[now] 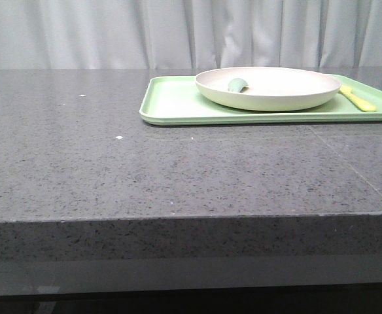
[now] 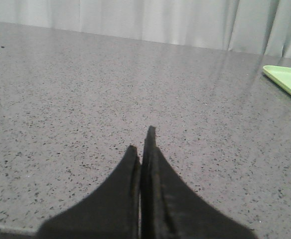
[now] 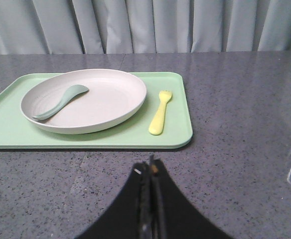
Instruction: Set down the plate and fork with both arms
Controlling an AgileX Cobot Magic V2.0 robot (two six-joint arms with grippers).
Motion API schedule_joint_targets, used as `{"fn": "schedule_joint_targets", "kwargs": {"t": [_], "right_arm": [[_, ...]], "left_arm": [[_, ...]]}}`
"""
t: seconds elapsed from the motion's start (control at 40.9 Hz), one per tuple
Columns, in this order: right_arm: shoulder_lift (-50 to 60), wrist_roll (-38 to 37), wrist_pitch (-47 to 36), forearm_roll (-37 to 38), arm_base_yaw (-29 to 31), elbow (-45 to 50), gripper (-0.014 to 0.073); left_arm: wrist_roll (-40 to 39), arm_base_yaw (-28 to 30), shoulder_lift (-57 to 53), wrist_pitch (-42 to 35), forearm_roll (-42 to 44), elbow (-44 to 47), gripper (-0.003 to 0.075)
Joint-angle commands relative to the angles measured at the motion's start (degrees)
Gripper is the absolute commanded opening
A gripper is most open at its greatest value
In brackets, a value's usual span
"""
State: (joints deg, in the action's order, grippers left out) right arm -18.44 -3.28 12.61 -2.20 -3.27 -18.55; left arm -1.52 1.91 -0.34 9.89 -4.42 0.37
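Note:
An off-white plate [image 1: 276, 91] [image 3: 100, 107] sits on a light-green tray [image 1: 171, 104] [image 3: 6, 124] at the back right of the table. A grey-green spoon [image 1: 237, 84] [image 3: 61, 101] lies inside the plate. The pale yellow fork [image 1: 358, 98] [image 3: 160, 112] lies on the tray just right of the plate. My right gripper [image 3: 150, 167] is shut and empty, well above the bare table in front of the tray. Far to the left of the tray, my left gripper [image 2: 143, 142] is shut and empty too. Neither gripper shows in the front view.
The dark speckled stone table [image 1: 112, 170] has its front edge [image 1: 178, 219] close to the camera. A grey curtain [image 1: 112, 33] hangs behind it. A corner of the tray [image 2: 287, 79] shows in the left wrist view.

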Motion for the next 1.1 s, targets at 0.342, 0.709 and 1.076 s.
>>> {"fn": "schedule_joint_targets", "kwargs": {"t": [0.342,0.709,1.076], "right_arm": [[-0.3,0.6,-5.0,0.4,0.0,-1.6,-0.0064],[-0.2,0.6,-5.6,0.4,0.9,2.8,-0.0064],[6.0,0.6,-7.8,0.4,2.5,17.6,-0.0064]], "left_arm": [[0.1,0.0,-1.1,-4.6,-0.3,0.2,-0.0018],[0.1,0.0,-1.1,-4.6,-0.3,0.2,-0.0018],[0.1,0.0,-1.1,-4.6,-0.3,0.2,-0.0018]]}}
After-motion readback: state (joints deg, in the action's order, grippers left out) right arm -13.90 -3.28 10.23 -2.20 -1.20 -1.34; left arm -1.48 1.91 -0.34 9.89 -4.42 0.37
